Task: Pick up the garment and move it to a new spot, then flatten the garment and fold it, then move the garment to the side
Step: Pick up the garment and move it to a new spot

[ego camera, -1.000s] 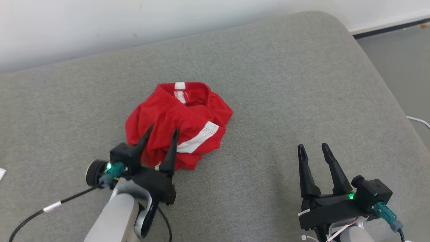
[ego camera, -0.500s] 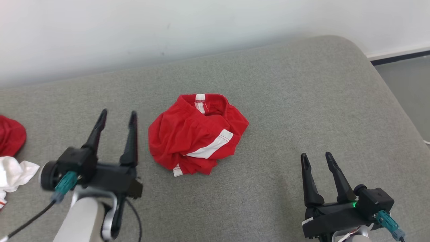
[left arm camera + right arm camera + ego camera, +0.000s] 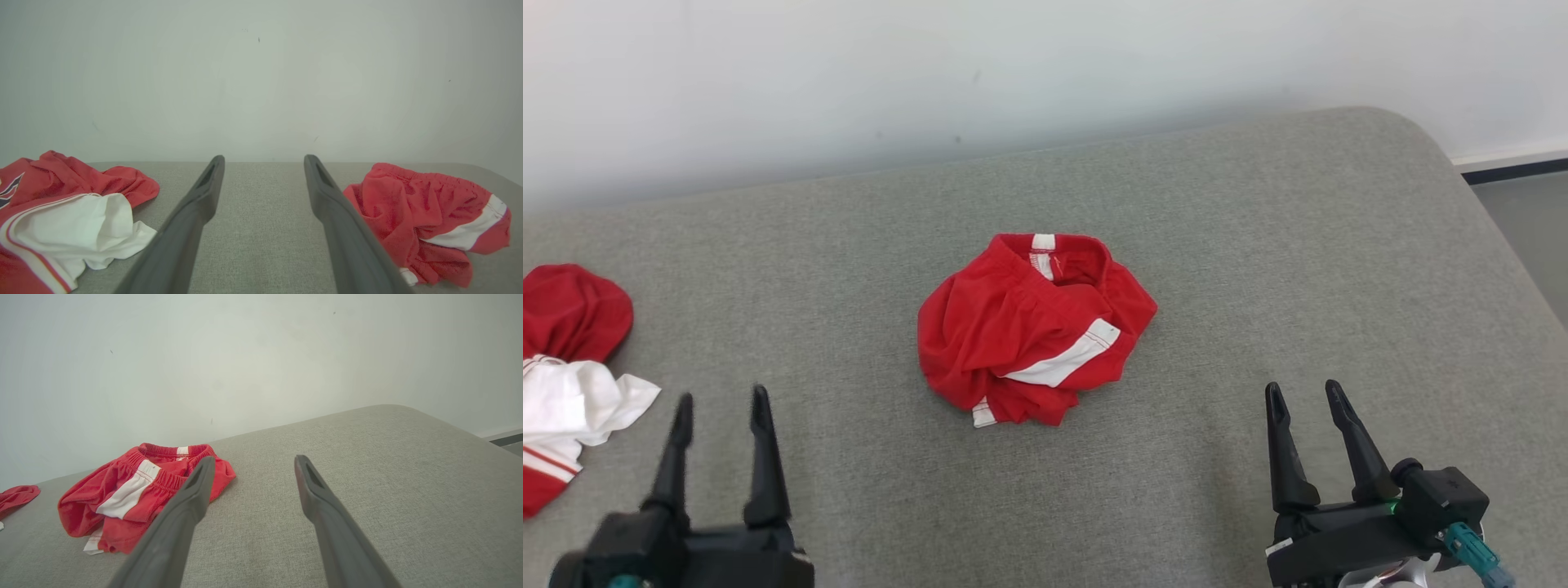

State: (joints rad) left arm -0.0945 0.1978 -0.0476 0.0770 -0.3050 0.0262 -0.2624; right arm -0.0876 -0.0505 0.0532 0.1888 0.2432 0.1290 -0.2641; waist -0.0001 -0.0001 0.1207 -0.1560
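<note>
A plain off-white painted wall (image 3: 931,73) runs across the back, marked with a few small dark specks. In front of it lies a broad grey fabric-covered table top with a rounded far right corner. Past that corner a thin dark skirting strip (image 3: 1515,169) meets a smooth grey floor (image 3: 1531,237). The light is soft and even.

At the lower left of the head view we see the left gripper (image 3: 721,397) smeared by blur, its body cut by the bottom edge. The right gripper (image 3: 1303,386) loses its base at the lower right. The pile of clothes (image 3: 572,384) runs off the left edge. In the right wrist view a finger (image 3: 186,506) covers part of the crumpled shorts (image 3: 86,510).
</note>
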